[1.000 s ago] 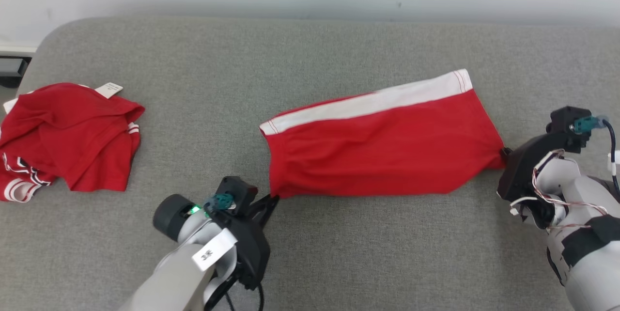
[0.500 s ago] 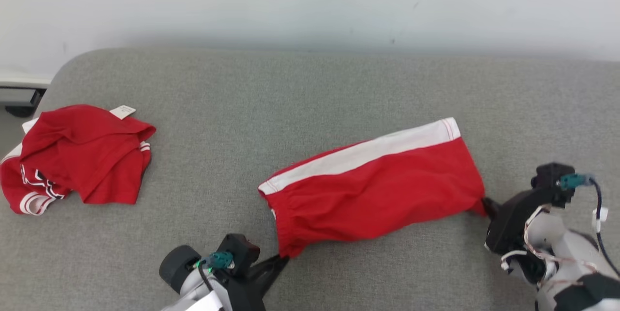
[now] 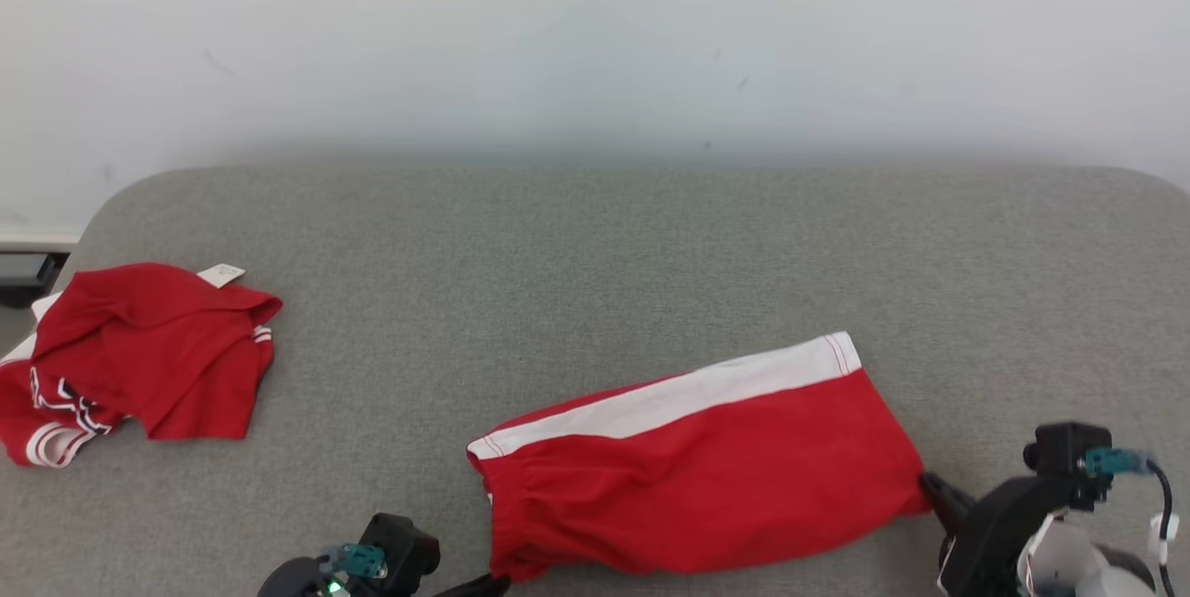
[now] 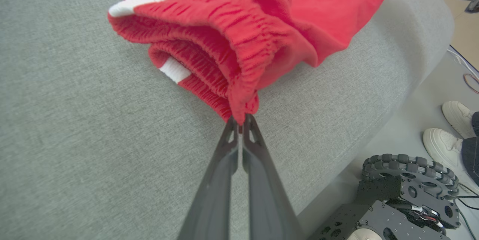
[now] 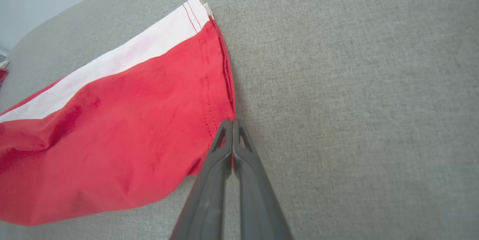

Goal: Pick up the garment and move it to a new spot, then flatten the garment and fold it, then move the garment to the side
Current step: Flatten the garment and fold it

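Left gripper (image 4: 240,121) is clamped on garment (image 3: 697,476) waistband corner, right gripper (image 5: 232,122) on hem corner; garment is held stretched btwn them on cushion (image 3: 558,253), long axis approx 8-to-2 o'clock, each arm nearest own end.

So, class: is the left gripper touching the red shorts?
Touching. The left wrist view shows the left gripper pinched shut on the waistband of the red shorts.

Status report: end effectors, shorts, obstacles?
Left end effector shut on red shorts, waistband corner; right end effector shut on hem corner. Shorts stretched between. Other red garment apart, left.
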Available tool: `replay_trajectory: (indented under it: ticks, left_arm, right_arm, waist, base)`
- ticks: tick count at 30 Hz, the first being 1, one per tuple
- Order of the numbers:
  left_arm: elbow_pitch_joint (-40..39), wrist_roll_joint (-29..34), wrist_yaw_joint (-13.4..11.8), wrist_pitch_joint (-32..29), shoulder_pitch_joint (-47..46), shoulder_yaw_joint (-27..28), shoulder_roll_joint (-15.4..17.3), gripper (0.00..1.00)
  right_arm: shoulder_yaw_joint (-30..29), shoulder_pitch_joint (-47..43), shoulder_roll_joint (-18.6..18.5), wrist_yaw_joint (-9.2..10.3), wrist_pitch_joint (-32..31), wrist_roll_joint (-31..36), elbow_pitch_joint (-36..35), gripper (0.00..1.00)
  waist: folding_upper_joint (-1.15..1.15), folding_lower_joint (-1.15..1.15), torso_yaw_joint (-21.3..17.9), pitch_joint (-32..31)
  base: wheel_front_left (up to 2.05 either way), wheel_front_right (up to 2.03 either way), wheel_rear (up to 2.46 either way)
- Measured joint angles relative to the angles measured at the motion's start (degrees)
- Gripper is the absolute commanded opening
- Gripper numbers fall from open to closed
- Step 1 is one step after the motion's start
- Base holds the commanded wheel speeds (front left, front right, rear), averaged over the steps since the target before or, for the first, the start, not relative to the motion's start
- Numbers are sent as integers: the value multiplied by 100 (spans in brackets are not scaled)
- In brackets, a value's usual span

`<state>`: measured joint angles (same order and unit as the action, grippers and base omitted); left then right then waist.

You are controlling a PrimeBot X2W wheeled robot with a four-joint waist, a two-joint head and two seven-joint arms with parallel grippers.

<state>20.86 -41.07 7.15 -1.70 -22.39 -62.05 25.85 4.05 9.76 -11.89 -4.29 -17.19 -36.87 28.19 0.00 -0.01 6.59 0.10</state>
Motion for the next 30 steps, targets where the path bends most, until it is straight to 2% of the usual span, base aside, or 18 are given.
replay_trajectory:
  ticks: [7,15,16,17,18,26,28,30]
  left_arm:
    - [-338,-330,0,-290,131,-116,186,0]
    - [-387,-376,0,-756,113,-188,458,0]
    - [-374,-375,0,-806,104,-197,466,41]
    - [-361,-374,0,-845,99,-197,470,87]
    - [-356,-368,0,-883,97,-198,478,100]
    - [-319,-336,-44,-1167,64,-247,466,100]
    - [-318,-343,-149,-1172,67,-214,476,100]
    - [-321,-353,-367,-1160,69,-86,479,100]
  right_arm:
    - [-79,-963,0,200,-240,-105,-1110,0]
    - [-209,-1310,-52,528,-617,-196,-2033,0]
    - [-208,-1338,-59,560,-671,-196,-2118,38]
    - [-207,-1364,-60,587,-721,-199,-2210,100]
    - [-207,-1398,-62,615,-783,-225,-2298,100]
    - [-168,-1632,-234,843,-1170,-142,-2705,100]
    - [-230,-1645,-292,920,-1194,-25,-2802,100]
    - [-400,-1627,-318,991,-1079,64,-2942,100]
  waist:
    - [1,0,-161,-120]
    - [1,1,-269,-43]
    - [1,1,-269,-31]
    - [1,1,-268,-20]
    - [0,1,-265,-9]
    - [1,1,-166,-30]
    - [1,1,-138,-70]
    - [0,1,-107,-115]
  base:
    - [0,0,0]
    - [0,0,0]
    - [0,0,0]
    - [0,0,0]
    - [0,0,0]
    - [0,0,0]
    - [0,0,0]
    - [0,0,0]
